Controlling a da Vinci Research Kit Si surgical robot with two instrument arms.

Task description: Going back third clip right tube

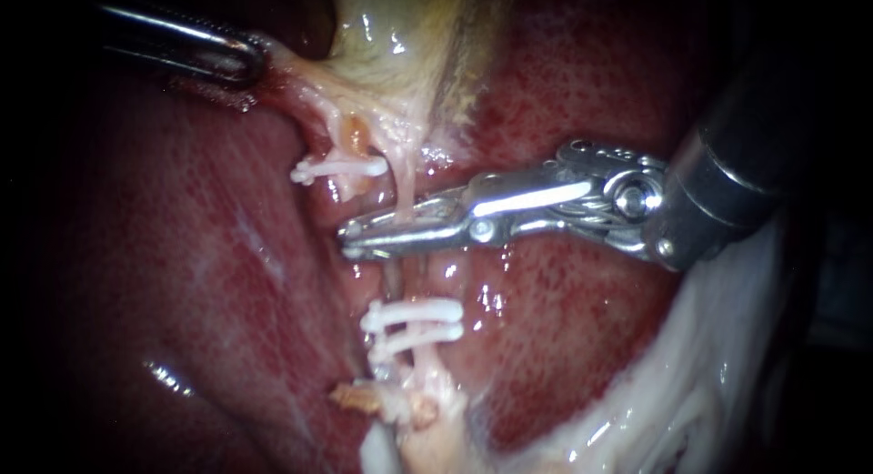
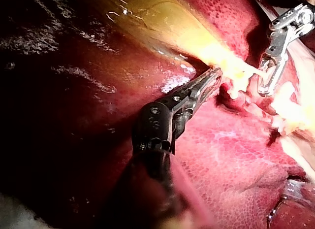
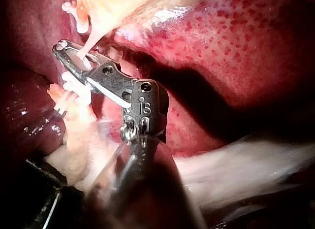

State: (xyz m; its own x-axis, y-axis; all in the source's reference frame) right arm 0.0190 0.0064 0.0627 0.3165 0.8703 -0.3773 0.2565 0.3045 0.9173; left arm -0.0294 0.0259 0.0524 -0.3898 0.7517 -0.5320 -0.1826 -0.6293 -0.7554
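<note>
Right instrument (image 1: 346, 240) nearest, shaft entering from 3 o'clock, jaws pointing to 9. Jaws slightly apart, straddling the tube (image 1: 401, 187). Tube runs 12 to 6, square across the jaws. One clip (image 1: 338, 169) sits just on their 12 side, two clips (image 1: 414, 313) near at 6. Cleanest way out looks to be straight back toward 3. Left instrument (image 1: 244, 60), at 10, is clamped on the gallbladder (image 1: 391, 46) edge.

light strongest at centre of the endoscope view, falling to black at the margins. backdrop is the liver (image 1: 182, 256), wet, dark red, finely mottled, with small specks of glare (image 1: 168, 376). pale whitish tissue (image 1: 727, 374) fills the lower right corner. wrist views: same red surface, deep shadow patches.
</note>
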